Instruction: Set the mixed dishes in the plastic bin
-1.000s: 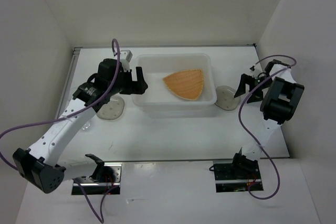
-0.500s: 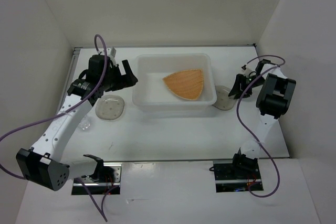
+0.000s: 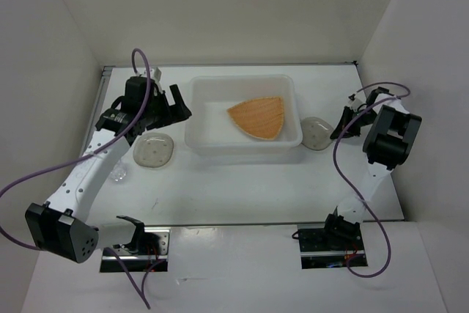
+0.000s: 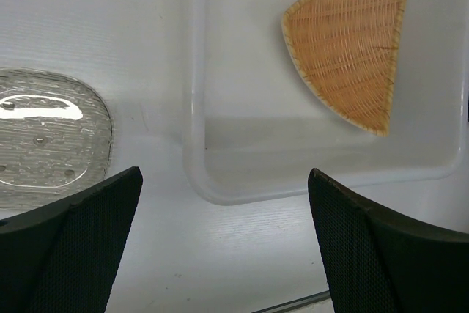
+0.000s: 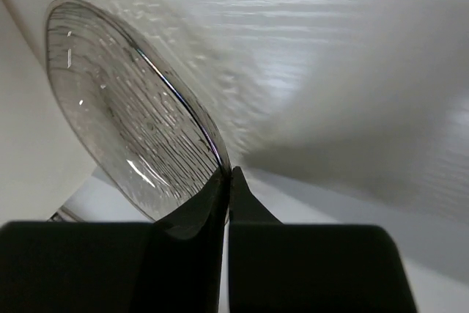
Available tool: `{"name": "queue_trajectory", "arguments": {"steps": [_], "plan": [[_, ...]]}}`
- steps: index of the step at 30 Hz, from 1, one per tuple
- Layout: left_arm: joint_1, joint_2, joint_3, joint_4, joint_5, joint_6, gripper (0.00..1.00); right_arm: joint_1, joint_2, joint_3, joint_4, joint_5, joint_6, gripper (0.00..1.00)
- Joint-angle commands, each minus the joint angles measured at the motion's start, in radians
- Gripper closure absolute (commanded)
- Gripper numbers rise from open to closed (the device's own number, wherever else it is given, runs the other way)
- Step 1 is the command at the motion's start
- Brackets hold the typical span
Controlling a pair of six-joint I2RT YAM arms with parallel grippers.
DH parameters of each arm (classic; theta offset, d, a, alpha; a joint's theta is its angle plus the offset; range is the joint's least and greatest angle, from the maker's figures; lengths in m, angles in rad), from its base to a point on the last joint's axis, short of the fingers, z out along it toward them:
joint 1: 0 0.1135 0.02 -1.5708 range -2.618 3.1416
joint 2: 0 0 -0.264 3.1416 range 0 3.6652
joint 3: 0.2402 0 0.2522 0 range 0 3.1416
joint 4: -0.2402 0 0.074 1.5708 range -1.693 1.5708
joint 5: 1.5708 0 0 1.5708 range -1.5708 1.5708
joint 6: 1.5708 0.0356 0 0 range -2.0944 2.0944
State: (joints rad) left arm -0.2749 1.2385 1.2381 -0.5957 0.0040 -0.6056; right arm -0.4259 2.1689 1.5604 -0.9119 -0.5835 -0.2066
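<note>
right hand (image 5: 226,187) with plate (image 3: 316,133), farther right

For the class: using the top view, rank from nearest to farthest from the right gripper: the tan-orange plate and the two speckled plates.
1. Right speckled plate: its rim pinched in the right gripper.
2. Tan-orange plate: inside the plastic bin.
3. Left speckled plate: on the table, left of the bin.

1 overhead — 2 close wrist views.
</note>
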Motion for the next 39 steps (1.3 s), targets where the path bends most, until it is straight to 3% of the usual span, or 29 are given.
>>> {"name": "queue_trajectory", "arguments": {"steps": [1,7,14,18,25,32,39], "plan": [[0.009,-0.031,0.040,-0.012,-0.013,0.017,0.00,-0.045,-0.127,0.045,0.033,0.037,-0.034,1.00],[0.009,-0.094,0.017,-0.070,-0.123,-0.009,0.00,-0.045,-0.262,0.251,-0.090,-0.018,-0.106,1.00],[0.029,-0.116,0.041,-0.139,-0.237,-0.022,0.00,-0.004,-0.354,0.476,-0.070,-0.113,-0.074,1.00],[0.040,-0.145,0.027,-0.153,-0.237,-0.068,0.00,0.133,-0.276,0.610,-0.105,-0.145,-0.056,1.00],[0.052,-0.194,-0.003,-0.181,-0.268,-0.151,0.00,0.340,-0.087,0.579,-0.096,-0.133,-0.056,1.00],[0.052,-0.336,-0.032,-0.262,-0.299,-0.213,0.00,0.499,0.086,0.634,-0.097,0.094,-0.077,1.00],[0.052,-0.392,-0.051,-0.329,-0.299,-0.250,0.00,0.547,0.186,0.728,-0.145,0.200,-0.089,1.00]]}}
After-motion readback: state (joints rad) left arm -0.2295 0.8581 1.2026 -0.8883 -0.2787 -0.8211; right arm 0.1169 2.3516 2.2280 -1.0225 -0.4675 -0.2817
